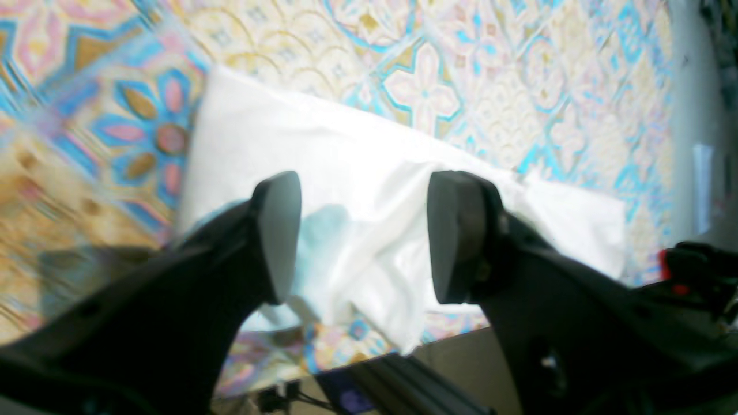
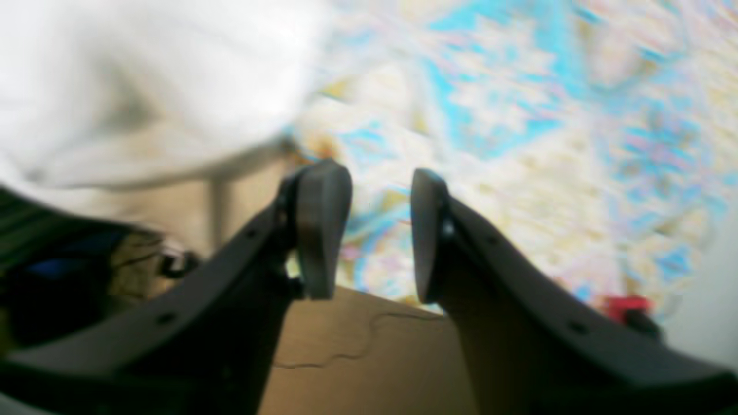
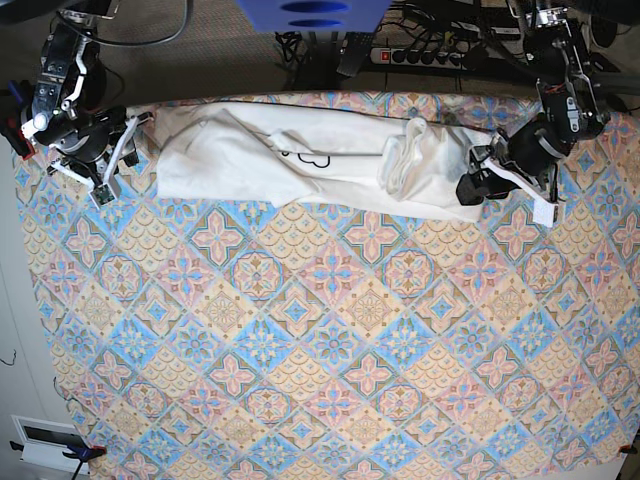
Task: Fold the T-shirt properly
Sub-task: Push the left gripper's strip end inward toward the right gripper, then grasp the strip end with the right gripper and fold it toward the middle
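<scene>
The T-shirt (image 3: 300, 150) lies white side up as a long, rumpled strip along the table's far edge, with a bunched fold near its right end. My left gripper (image 3: 480, 172) hovers at that right end. In the left wrist view the left gripper (image 1: 363, 242) is open, and the T-shirt (image 1: 346, 150) lies below the gap with a faint blue print showing through. My right gripper (image 3: 120, 160) sits at the strip's left end. The right gripper (image 2: 375, 253) is open with nothing between its fingers, and the T-shirt (image 2: 144, 75) is a white blur to its upper left.
A patterned tablecloth (image 3: 330, 340) covers the table. Behind the far edge are a power strip (image 3: 440, 55), cables and a blue fixture (image 3: 310, 12). A white box (image 3: 45, 440) sits off the table's near left corner.
</scene>
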{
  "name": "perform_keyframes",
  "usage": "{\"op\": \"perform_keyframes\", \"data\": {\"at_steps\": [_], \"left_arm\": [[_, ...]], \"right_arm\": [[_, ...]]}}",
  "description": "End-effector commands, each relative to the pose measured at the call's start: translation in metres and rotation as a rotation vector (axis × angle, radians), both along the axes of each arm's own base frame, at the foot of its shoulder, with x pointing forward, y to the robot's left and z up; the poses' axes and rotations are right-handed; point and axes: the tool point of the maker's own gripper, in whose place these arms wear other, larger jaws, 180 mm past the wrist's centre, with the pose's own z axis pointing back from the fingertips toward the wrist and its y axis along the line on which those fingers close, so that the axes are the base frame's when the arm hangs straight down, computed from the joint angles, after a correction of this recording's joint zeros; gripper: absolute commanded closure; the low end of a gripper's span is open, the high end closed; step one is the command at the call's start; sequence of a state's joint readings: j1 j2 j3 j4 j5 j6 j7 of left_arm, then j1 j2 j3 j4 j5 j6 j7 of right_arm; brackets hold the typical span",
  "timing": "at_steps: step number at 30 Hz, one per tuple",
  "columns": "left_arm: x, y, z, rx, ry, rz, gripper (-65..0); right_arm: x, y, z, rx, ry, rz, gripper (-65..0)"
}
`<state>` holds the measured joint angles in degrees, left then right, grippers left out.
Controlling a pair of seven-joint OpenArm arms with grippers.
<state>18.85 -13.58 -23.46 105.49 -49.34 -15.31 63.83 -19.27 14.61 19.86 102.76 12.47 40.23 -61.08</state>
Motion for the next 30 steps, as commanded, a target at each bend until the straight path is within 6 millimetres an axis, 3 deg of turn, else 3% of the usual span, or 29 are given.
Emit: {"op": "perform_keyframes", "data": {"at_steps": [1,7,9,14,20,25,30], "left_arm": [[0.006,0.003,0.010,0.009,-0.039,-0.004,-35.1],[0.002,0.006,0.008,0.015,-0.028,-0.002,-35.1],[0.002,0.006,0.007,0.015,-0.027,-0.002,-35.1],[-0.004,0.010,-0.008,-0.003,0.019,0.016,-35.1],[-0.007,0.011,-0.012,-0.008,0.033,0.019,-35.1],[-0.007,0.011,-0.012,-0.008,0.033,0.019,-35.1],[-0.006,0.011,-0.012,-0.008,0.032,0.019,-35.1]], "right_arm": [[0.006,-0.003,0.009,-0.001,-0.027,0.003,-22.6],[0.007,0.007,0.008,0.054,-0.023,0.003,-42.4],[0.007,0.008,0.007,0.058,-0.022,0.003,-45.4],[0.000,0.022,-0.008,0.126,0.016,-0.008,-45.7],[-0.007,0.043,-0.025,0.360,0.038,-0.085,-45.7],[0.022,0.046,-0.017,0.410,-0.019,-0.092,-45.7],[0.009,0.047,-0.042,0.454,0.060,-0.148,-45.7]]}}
